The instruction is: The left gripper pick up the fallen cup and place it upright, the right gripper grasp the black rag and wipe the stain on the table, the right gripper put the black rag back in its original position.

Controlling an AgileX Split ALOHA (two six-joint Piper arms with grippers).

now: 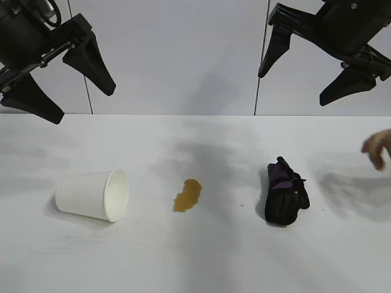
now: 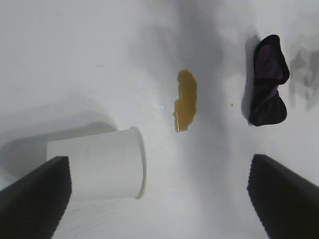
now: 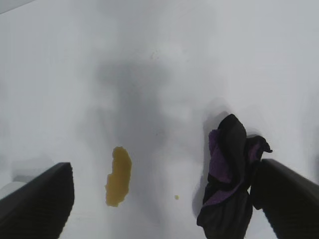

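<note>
The white cup (image 1: 91,195) (image 2: 102,164) lies on its side at the left of the table (image 1: 195,256), its rim toward the middle. An amber stain (image 1: 187,195) (image 2: 186,99) (image 3: 119,176) marks the table's middle, with a tiny droplet (image 1: 242,205) (image 3: 176,197) beside it. The black rag (image 1: 285,191) (image 2: 266,79) (image 3: 230,179) with purple folds lies bunched to the right. My left gripper (image 1: 79,91) (image 2: 159,199) hangs open high above the cup, holding nothing. High over the rag, my right gripper (image 1: 293,79) (image 3: 162,199) is open too and empty.
A person's hand (image 1: 379,148) reaches in at the right edge of the table, beyond the rag. A white panelled wall (image 1: 183,55) stands behind the table.
</note>
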